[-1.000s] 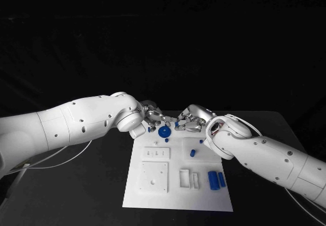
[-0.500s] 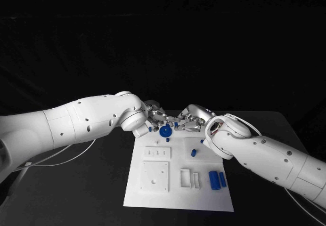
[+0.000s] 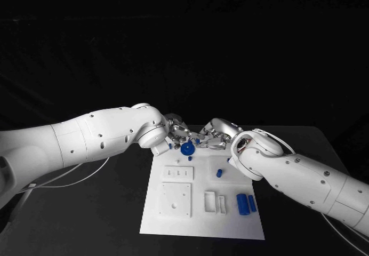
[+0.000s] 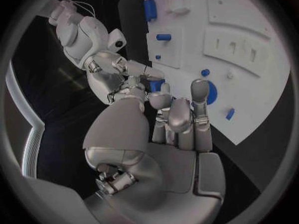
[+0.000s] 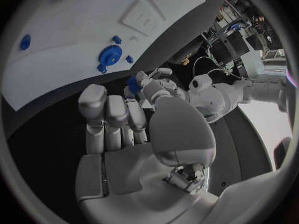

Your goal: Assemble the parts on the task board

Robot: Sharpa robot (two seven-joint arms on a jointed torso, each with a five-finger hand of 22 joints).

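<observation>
White task board (image 3: 201, 221) lies mid-table, carrying blue parts: a round disc (image 3: 186, 148) at its far end, two cylinders (image 3: 245, 204) near its right edge; both hands meet above the far end; right hand (image 3: 214, 135) pinches one small blue part (image 4: 156, 84), left hand is about to close on it; no readable writing.

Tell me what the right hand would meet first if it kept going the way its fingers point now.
Most likely the left hand: the right hand faces it across the far end of the task board, fingers nearly meeting around a small blue part. Depth is unclear.
</observation>
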